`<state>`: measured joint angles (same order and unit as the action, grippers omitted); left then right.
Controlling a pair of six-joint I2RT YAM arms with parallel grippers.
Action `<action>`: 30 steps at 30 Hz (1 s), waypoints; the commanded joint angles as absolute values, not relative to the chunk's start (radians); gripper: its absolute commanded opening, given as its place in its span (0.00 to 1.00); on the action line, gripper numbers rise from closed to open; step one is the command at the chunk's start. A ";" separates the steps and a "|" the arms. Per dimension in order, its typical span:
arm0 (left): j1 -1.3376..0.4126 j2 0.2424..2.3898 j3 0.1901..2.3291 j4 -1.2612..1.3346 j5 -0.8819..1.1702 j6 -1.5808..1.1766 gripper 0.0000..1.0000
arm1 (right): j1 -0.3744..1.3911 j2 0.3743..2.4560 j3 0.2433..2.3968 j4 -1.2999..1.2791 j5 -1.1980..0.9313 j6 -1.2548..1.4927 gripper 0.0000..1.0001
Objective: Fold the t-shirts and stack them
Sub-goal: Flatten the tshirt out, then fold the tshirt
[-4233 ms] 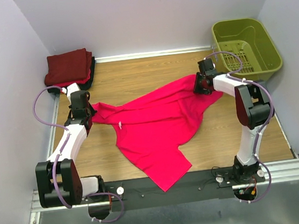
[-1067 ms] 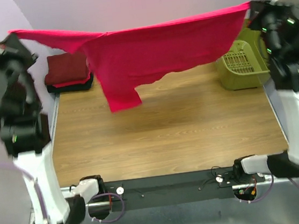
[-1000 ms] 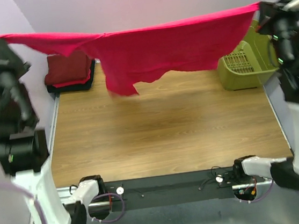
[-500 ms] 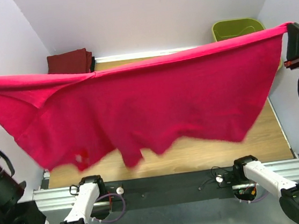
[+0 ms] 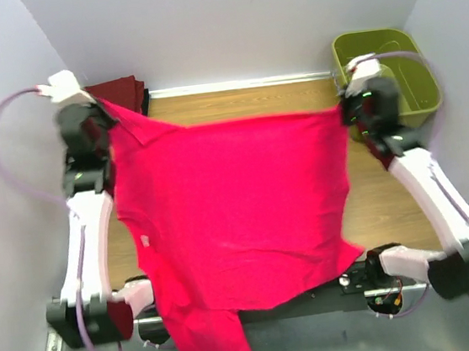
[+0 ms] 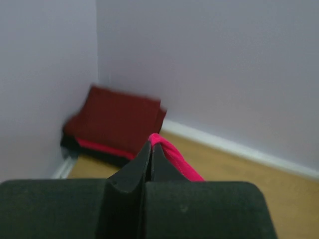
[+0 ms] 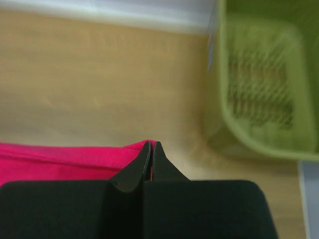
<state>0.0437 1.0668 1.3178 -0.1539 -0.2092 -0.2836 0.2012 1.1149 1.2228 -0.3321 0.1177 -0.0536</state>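
Both clenched on the far edge of the bright pink-red cloth t-shirt point(image 5: 237, 200): left pincer point(image 5: 102, 116), and right pincer point(image 5: 348, 112) beside the olive-green plastic basket point(image 5: 423, 78). Risks: the thin pinch slips, or the sleeve hanging off the desk point(image 5: 243, 102) away from the basket bunches on laydown.

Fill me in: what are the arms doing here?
Both arms hold one bright pink-red t-shirt spread wide between them. The left fingers and the right fingers are each shut on an end of its far edge. No fold is made yet. A folded stack lies in the far left corner, and the olive basket stands at the far right.
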 commanded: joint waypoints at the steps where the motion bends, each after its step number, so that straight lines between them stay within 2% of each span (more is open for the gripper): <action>1: 0.043 1.211 1.128 0.038 -0.089 -0.296 0.00 | 0.201 1.259 1.020 -0.151 0.186 -0.058 0.01; 5: 0.043 1.432 1.048 0.173 -0.055 -0.287 0.00 | 0.198 1.420 0.959 0.044 0.193 -0.063 0.01; 9: 0.043 1.641 1.106 0.179 -0.055 -0.304 0.00 | 0.184 1.699 1.031 0.123 0.207 -0.083 0.01; 17: 0.044 1.765 1.210 0.167 -0.041 -0.308 0.00 | 0.152 1.856 1.134 0.126 0.181 -0.087 0.00; 30: 0.043 1.850 1.402 0.061 -0.023 -0.354 0.00 | 0.109 1.940 1.293 0.091 0.183 -0.058 0.00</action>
<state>0.0425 1.8225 1.3483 0.0761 -0.0353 -0.3386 0.1287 1.8961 1.2503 0.0818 0.1677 -0.0685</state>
